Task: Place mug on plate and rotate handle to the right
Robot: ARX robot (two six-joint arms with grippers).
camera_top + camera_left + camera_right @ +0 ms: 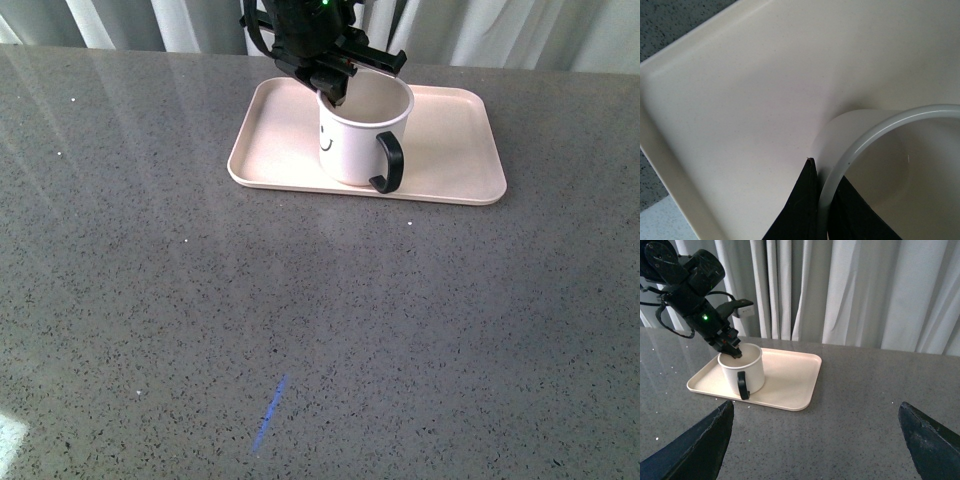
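mug [352,140] is upright on the plate [450,150], about at the plate's left-right middle in front view, with its base fully inside the rim. handle [389,162] sits at about 5 o'clock from the mug centre, toward the camera and a bit right.

Only print I can make out is a black smiley face [327,144] on the mug wall at about 7 o'clock, partly turned away from the camera.

left gripper [334,93] comes in from 12 o'clock and is clamped on the mug rim at about 10 o'clock. Left wrist view confirms it: one black finger [797,210] is outside the wall and the other inside, with the rim pinched between them. green LED [704,317] is lit on that arm.

right gripper [815,407] is spread wide and holds nothing. It is over the bare grey speckled table [300,330], well apart from the plate. White curtains [865,290] hang behind the table.
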